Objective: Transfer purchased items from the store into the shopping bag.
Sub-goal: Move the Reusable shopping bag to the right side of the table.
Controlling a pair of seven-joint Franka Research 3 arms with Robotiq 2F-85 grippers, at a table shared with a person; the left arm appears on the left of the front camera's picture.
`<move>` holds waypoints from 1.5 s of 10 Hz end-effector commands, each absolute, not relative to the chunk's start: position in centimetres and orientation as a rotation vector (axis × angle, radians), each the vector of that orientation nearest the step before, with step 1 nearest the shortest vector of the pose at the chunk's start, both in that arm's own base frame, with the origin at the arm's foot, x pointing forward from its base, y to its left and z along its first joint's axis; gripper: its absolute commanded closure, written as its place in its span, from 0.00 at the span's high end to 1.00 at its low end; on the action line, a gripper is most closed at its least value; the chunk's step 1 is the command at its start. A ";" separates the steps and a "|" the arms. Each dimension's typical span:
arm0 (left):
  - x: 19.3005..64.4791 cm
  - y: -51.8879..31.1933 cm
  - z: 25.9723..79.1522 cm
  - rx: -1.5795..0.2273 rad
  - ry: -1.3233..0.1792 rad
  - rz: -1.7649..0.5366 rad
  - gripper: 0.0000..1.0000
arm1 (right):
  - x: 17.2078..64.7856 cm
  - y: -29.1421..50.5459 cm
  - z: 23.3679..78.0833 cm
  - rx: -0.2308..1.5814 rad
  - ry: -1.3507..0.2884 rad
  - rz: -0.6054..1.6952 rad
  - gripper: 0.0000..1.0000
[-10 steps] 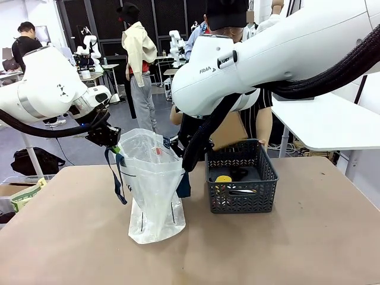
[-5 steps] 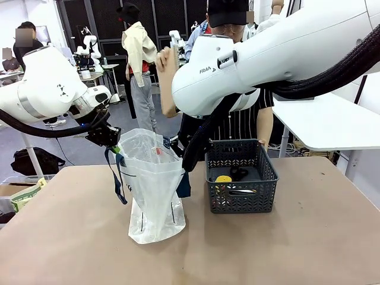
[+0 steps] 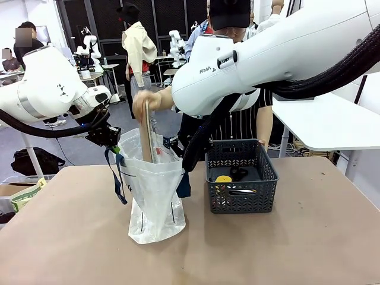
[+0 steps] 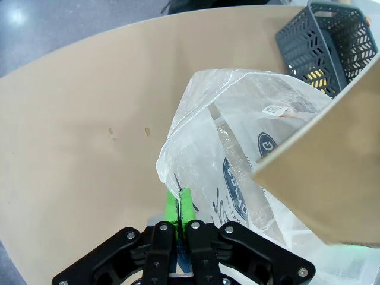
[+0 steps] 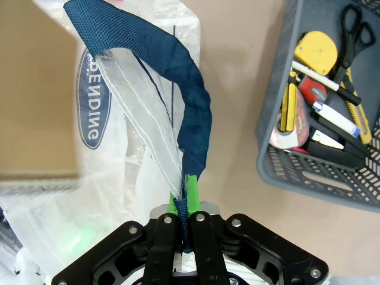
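Hand (image 3: 146, 101) held flat brown card (image 3: 146, 141) upright, long axis vertical, lower end inside shopping bag (image 3: 155, 196) mouth; left gripper (image 4: 178, 205) and right gripper (image 5: 183, 193), clamped on bag's edges, flanked it.

The translucent white shopping bag (image 3: 155, 196) stands open on the bench (image 3: 71, 237), navy handles (image 5: 190, 113) hanging down, just left of the dark grey mesh basket (image 3: 243, 199). A flat brown panel (image 3: 146, 136) stands upright in the bag's mouth. Black scissors (image 5: 354, 24), a yellow item (image 5: 317, 50) and pens (image 5: 314, 77) lie in the basket.
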State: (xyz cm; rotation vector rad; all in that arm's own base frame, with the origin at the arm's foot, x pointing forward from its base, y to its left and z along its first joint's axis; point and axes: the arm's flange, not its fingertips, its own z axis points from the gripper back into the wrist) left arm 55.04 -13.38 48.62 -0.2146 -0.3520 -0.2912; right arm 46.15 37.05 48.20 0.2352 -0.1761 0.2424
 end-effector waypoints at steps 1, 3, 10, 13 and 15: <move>55.1 -13.3 48.6 -0.214 -0.352 -0.290 0.00 | 46.1 37.1 48.3 0.235 -0.178 0.247 0.00; 55.1 -13.3 48.6 -0.214 -0.352 -0.290 0.00 | 46.1 37.1 48.3 0.235 -0.178 0.247 0.00; 55.1 -13.3 48.6 -0.214 -0.352 -0.290 0.00 | 46.1 37.1 48.3 0.235 -0.178 0.247 0.00; 55.1 -13.3 48.6 -0.214 -0.352 -0.290 0.00 | 46.1 37.1 48.3 0.235 -0.178 0.247 0.00; 55.1 -13.3 48.6 -0.214 -0.352 -0.290 0.00 | 46.1 37.1 48.3 0.235 -0.178 0.247 0.00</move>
